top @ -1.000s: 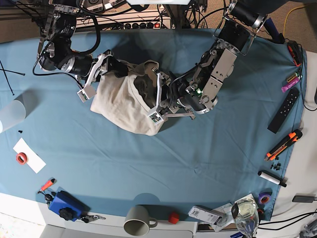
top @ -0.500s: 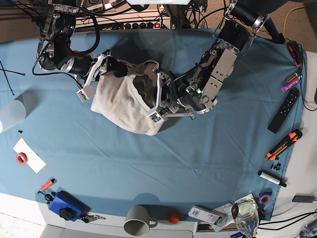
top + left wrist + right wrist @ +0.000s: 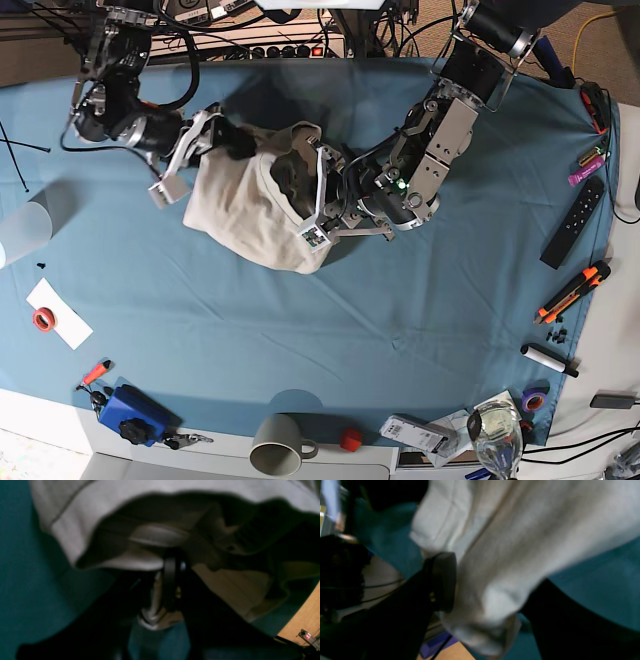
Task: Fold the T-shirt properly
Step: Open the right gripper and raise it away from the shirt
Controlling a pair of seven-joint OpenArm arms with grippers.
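- The T-shirt (image 3: 250, 220) is lying bunched on the tablecloth (image 3: 400, 320), between the two arms, toward the far side and left of the middle in the base view.
- Its long axis is seeming to run slantwise, from the far left, by the right gripper (image 3: 495, 570), down to a nearer end on the right, by the left gripper (image 3: 172, 565).
- The right gripper is standing with its fingers wide apart; a thick roll of shirt is passing between them, touching the finger on the left of its wrist view, yet nothing is showing a firm pinch.
- The left gripper is clenching a gathered part of the shirt, its fingertips almost meeting, with a loose end hanging out below.
- For the coming move, the shirt's far-left end is mattering most: the right hand is being the nearer one, and it is probably about to lift away from there without closing.
- The right arm is reaching in from the far left, angling inward; the left arm is slanting in from the far right, its gripper lying over the shirt's right side.
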